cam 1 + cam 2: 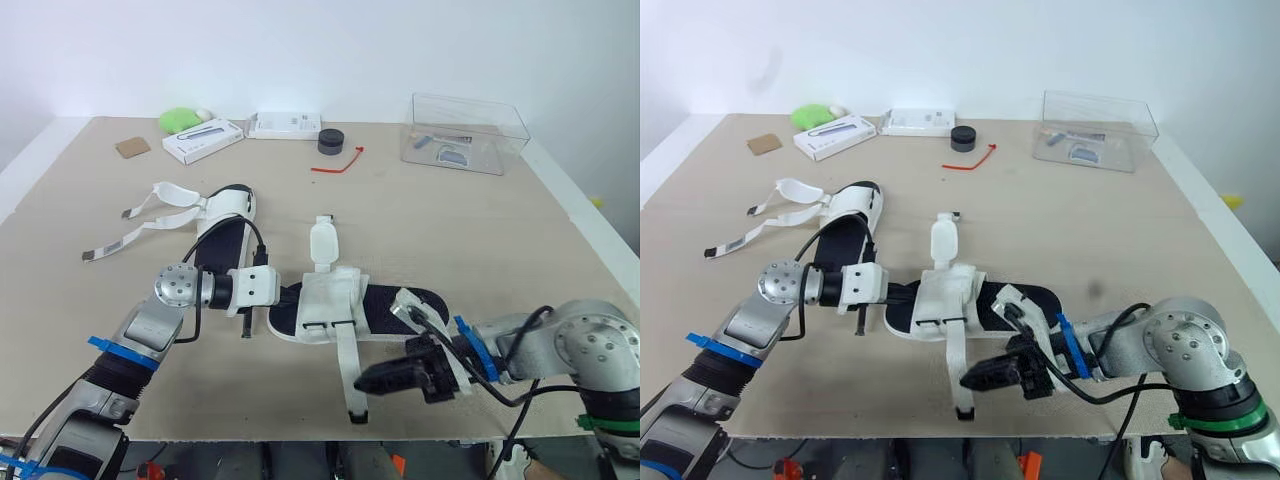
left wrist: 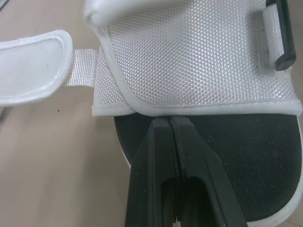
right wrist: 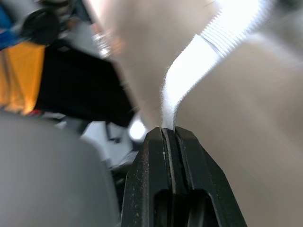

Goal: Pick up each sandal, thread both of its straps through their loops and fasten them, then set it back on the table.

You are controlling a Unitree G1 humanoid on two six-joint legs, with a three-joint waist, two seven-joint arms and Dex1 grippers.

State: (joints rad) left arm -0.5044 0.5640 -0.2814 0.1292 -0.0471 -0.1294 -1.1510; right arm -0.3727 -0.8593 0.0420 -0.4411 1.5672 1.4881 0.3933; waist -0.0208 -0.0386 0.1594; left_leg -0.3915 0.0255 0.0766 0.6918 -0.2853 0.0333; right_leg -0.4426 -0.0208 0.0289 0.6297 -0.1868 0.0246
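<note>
Two white sandals with black insoles lie on the tan table (image 1: 470, 230). The far one (image 1: 228, 215) rests at the left with its straps loose and spread leftward. The near one (image 1: 330, 295) lies across the middle front. My left gripper (image 1: 296, 294) is shut, its tips (image 2: 169, 121) resting on the black insole against the edge of the white mesh upper. A long strap (image 1: 350, 360) runs from that sandal toward the table's front edge. My right gripper (image 1: 364, 382) is shut on this strap (image 3: 180, 80), which rises from between its tips. A second strap tab (image 1: 323, 245) points toward the back.
At the back stand a clear plastic box (image 1: 465, 130), two white boxes (image 1: 203, 140) (image 1: 285, 124), a black round object (image 1: 331, 141), a red tie (image 1: 337, 162), a green object (image 1: 180, 120) and a brown square (image 1: 132, 147). The table's front edge (image 1: 250, 437) runs just below the grippers.
</note>
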